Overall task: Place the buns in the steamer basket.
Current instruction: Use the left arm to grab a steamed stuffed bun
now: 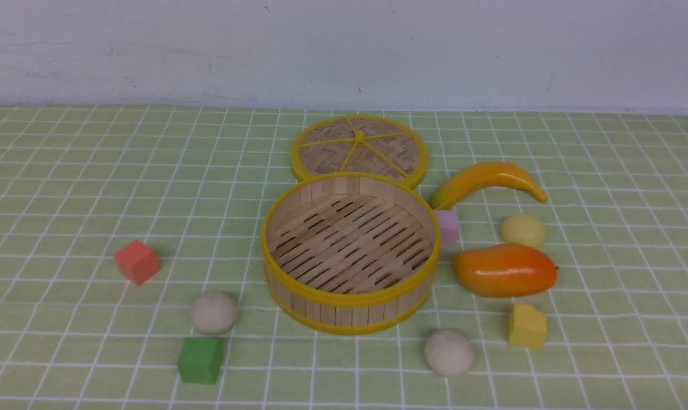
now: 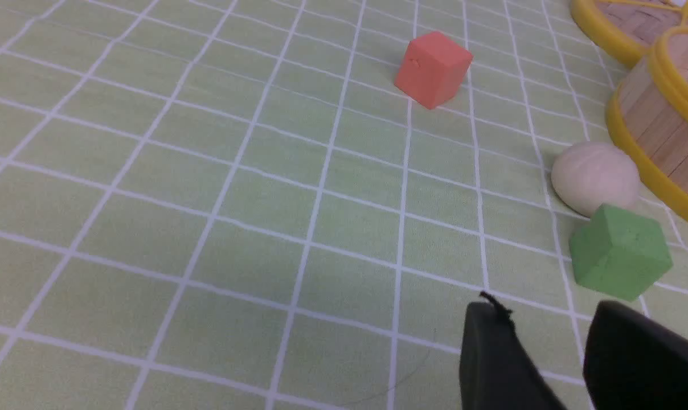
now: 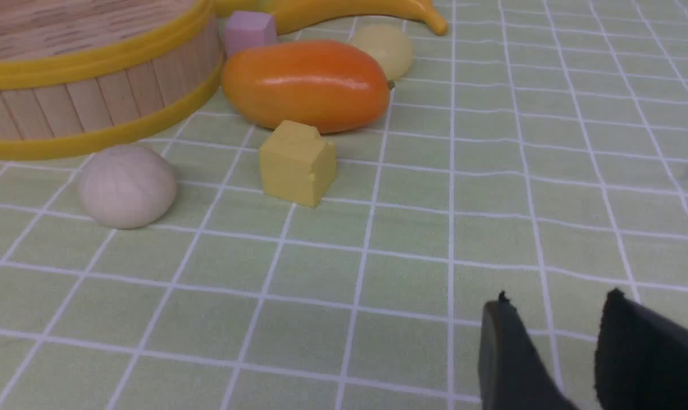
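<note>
Around the steamer basket (image 1: 349, 313) I see two beige buns (image 1: 214, 312) and a pale yellow bun (image 1: 524, 230); my left gripper (image 2: 546, 310) and right gripper (image 3: 557, 299) stand parted, holding nothing.

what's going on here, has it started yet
Nothing is being handled yet. The basket sits empty, and all three buns lie on the cloth around it: one beige bun by the green cube, a second beige bun in front on the right, and the yellow bun behind the mango. The left fingers and right fingers are open, holding nothing.
</note>
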Available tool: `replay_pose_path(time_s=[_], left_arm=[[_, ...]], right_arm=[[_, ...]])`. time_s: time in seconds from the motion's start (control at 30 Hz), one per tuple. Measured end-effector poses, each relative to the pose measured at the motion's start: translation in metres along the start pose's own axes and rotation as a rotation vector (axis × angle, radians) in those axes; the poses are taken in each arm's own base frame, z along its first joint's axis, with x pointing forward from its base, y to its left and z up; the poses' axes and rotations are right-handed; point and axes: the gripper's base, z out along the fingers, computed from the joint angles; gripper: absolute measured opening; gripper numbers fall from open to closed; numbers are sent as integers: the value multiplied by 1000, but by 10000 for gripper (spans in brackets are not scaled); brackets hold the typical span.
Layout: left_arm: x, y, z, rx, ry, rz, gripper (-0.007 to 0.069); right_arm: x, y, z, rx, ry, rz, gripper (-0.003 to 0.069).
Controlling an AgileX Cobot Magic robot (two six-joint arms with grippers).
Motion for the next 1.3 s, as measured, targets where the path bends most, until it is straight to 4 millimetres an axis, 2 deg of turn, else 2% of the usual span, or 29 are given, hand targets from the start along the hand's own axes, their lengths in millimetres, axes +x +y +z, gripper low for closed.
replay_pose_path(time_s=[0.67, 1.07, 1.3], left_arm=[[-1, 0, 0, -4, -10, 17, 238], [-17, -5, -2, 53, -187, 8, 238], [-18, -5, -2, 57, -201, 8, 238]], right_arm=[[0, 0, 0, 0, 0, 0, 239], [0, 0, 0, 0, 0, 0, 239], [0, 0, 0, 0, 0, 0, 239]])
